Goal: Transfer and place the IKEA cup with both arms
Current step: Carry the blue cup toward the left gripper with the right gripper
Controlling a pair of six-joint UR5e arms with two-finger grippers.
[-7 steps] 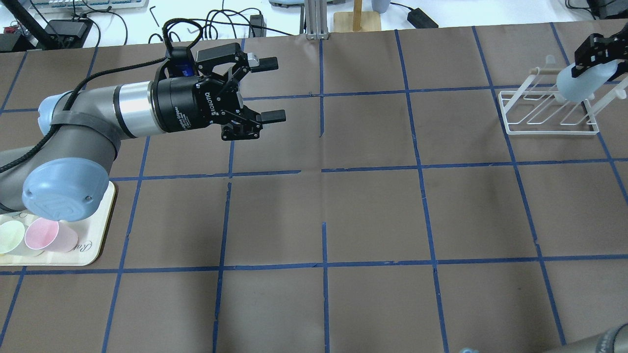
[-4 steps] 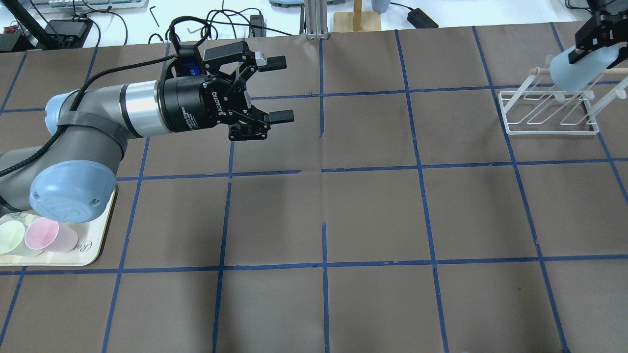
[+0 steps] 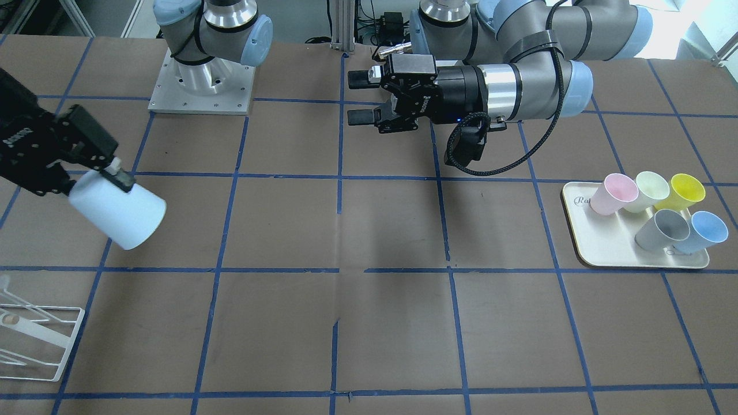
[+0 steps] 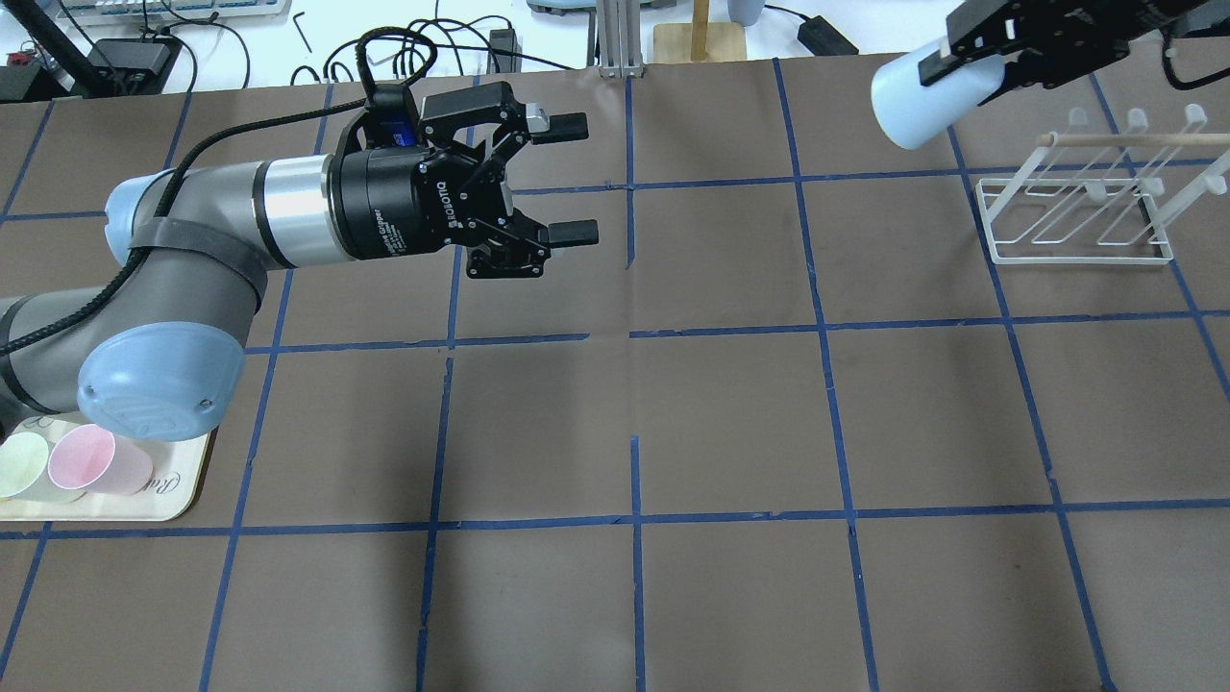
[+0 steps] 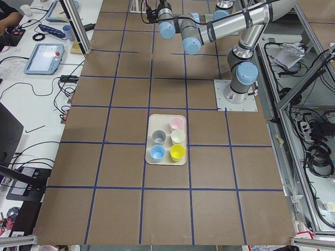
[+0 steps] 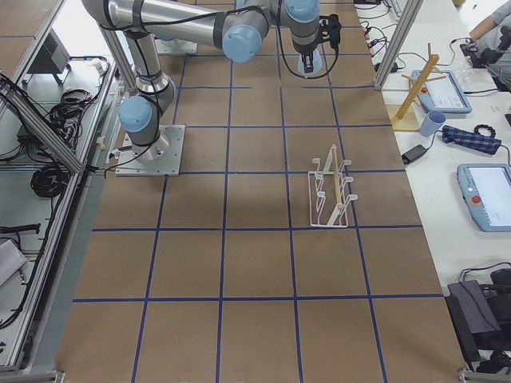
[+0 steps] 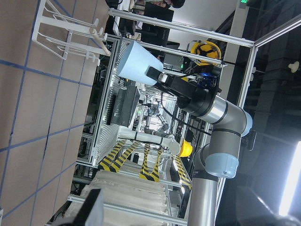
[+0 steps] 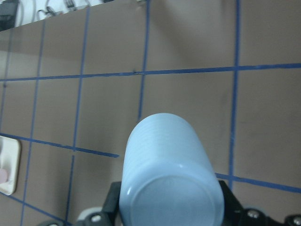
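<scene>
My right gripper [image 4: 961,72] is shut on the pale-blue IKEA cup [image 4: 913,96] and holds it tilted in the air, left of the white rack, its mouth pointing toward the table's middle. The gripper [image 3: 95,181] and cup [image 3: 118,210] show at the front view's left. The cup's base shows at the bottom middle of the right wrist view [image 8: 167,174]. My left gripper [image 4: 577,178] is open and empty, held level above the table left of centre, its fingers pointing toward the cup, far apart from it. It also shows in the front view [image 3: 357,97]. The left wrist view shows the held cup [image 7: 136,66].
A white wire rack [image 4: 1076,226] stands at the far right. A cream tray [image 3: 611,253] near my left arm's base holds pink [image 3: 614,193], pale-green [image 3: 651,187], yellow [image 3: 686,190], grey [image 3: 663,229] and a second blue cup [image 3: 703,230]. Brown paper with blue tape lines covers the table.
My right gripper has lifted the cup off the rack and carried it left, toward the centre. My left gripper has moved a little right, still open.
</scene>
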